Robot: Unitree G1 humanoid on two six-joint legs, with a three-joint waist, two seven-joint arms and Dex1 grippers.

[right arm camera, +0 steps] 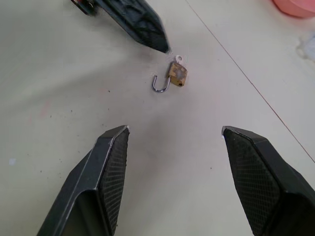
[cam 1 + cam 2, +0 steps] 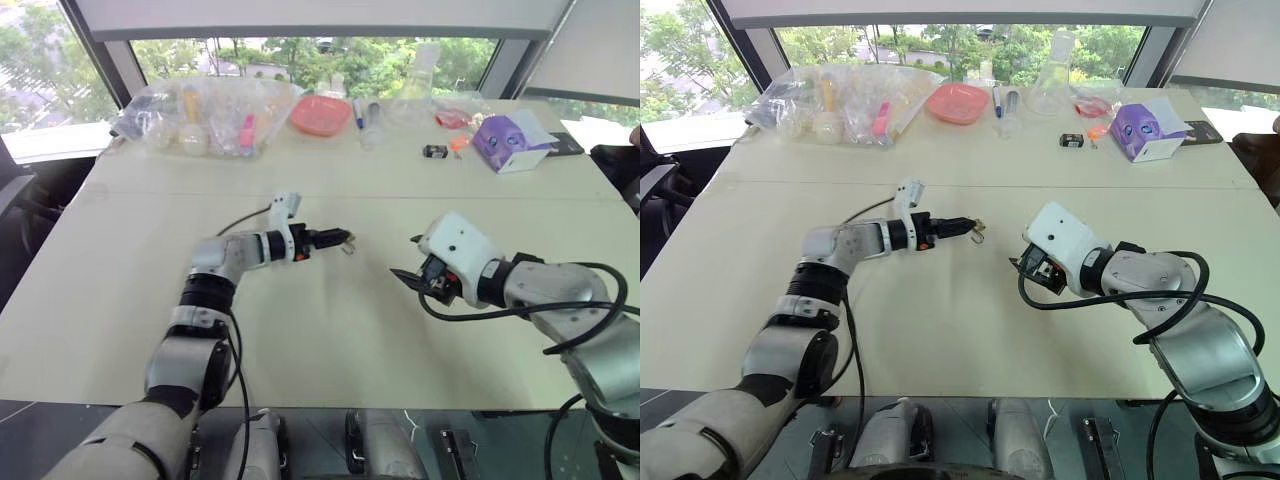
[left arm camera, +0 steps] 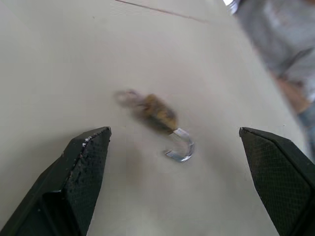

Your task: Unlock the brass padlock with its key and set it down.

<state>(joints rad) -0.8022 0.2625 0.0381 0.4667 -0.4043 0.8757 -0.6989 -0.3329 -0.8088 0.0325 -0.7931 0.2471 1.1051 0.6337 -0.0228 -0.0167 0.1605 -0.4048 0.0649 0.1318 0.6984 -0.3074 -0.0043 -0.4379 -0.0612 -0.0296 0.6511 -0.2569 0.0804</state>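
Left hand [image 2: 343,240] spread wide and empty, fingers [image 3: 83,167] well apart on either side of the brass padlock [image 1: 177,73] without touching it. Padlock lying on the counter [image 2: 300,340] just beyond the fingertips, between the two arms, shackle [image 1: 160,84] swung out like a hook, so apparently unlocked; something small and pale at its far end, possibly the key, too small to confirm. Further right, right hand [image 2: 412,272] hovering near, partly open, gripping nothing, aimed at the padlock from the other side.

Risks, as a guess: a careless pull-back of the left fingertips could clip the tiny lock and send it skidding; a sideways swing of either hand could knock it or spin the loose shackle. Blurred in the left wrist view, so maybe not quite at rest, and could slide on the smooth top.

Counter pale cream, smooth, with a seam across it. Along the far edge, left to right: clear plastic bag of items [image 2: 205,118], pink dish [image 2: 321,114], glass flask [image 2: 417,90], small purple box [image 2: 508,142]. Large windows behind, green trees outside.
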